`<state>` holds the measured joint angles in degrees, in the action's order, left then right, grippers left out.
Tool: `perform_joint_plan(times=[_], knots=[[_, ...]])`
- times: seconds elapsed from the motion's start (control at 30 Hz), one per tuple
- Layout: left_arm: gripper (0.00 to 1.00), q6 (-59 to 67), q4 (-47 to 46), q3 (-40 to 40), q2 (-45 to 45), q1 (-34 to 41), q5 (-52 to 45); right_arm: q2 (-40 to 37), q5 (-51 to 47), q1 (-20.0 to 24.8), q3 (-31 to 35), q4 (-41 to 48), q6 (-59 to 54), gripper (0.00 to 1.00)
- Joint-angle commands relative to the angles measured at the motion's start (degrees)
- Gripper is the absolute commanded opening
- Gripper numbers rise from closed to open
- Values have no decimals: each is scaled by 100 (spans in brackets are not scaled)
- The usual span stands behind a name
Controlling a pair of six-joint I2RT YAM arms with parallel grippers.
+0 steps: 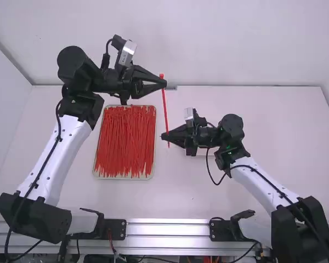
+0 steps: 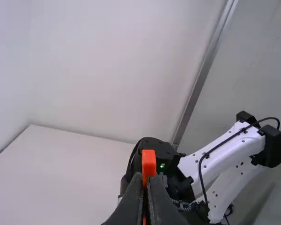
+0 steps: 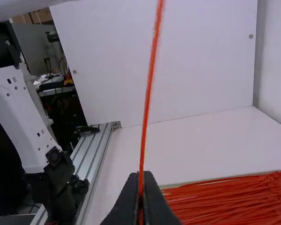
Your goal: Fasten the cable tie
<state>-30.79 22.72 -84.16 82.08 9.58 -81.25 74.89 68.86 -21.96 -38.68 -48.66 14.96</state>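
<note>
One red cable tie (image 1: 164, 107) is stretched in the air between both arms, just right of the tray. My left gripper (image 1: 162, 83) is shut on its head end, the square red head (image 2: 148, 161) sticking out past the fingertips. My right gripper (image 1: 166, 135) is shut on the tail end lower down; the thin red strap (image 3: 150, 89) rises straight away from its fingertips (image 3: 141, 187). The strap is straight, with no loop formed.
A tray (image 1: 152, 176) piled with several loose red cable ties (image 1: 125, 141) lies on the white table left of the held tie. The right arm's white links (image 2: 225, 159) show behind the tie's head. An aluminium rail (image 1: 164, 224) runs along the front edge.
</note>
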Motion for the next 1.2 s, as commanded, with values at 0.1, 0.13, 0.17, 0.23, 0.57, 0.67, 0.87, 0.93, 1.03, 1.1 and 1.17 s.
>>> perform_joint_plan(times=[0.1, 0.13, 0.17, 0.23, 0.57, 0.67, 0.87, 0.93, 1.03, 1.1, 1.17], knots=[[2, 66, 22, -83, -11, -92, -190, 11, 57, 101, -175, -13, 20, 0], [2, 66, 17, -83, -11, -81, -190, 11, 55, 105, -175, -13, 17, 0], [2, 68, 17, -83, -11, -81, -188, 11, 55, 103, -175, -13, 15, 0], [2, 68, 22, -83, -11, -109, -186, 11, 55, 90, -175, -13, 15, 0], [99, 195, 0, -83, -11, -133, -188, 11, 20, 323, -177, -63, 367, 0], [99, 195, 0, -83, -11, -107, -168, 11, 22, 433, -177, -214, 684, 0], [99, 391, 0, -83, -11, -107, -162, 0, 13, 885, -177, -466, 1169, 0], [99, 382, -44, -83, -11, -107, -24, 0, 15, 1069, -177, -496, 1381, 0], [99, 560, -267, -83, -11, -149, 227, 0, 11, 1276, -181, -494, 1445, 0], [99, 787, -428, -83, -11, -184, 295, 0, 11, 1416, -181, -496, 1443, 0], [99, 988, -680, -83, -11, -216, 474, 0, -2, 1613, -181, -494, 1519, 0]])
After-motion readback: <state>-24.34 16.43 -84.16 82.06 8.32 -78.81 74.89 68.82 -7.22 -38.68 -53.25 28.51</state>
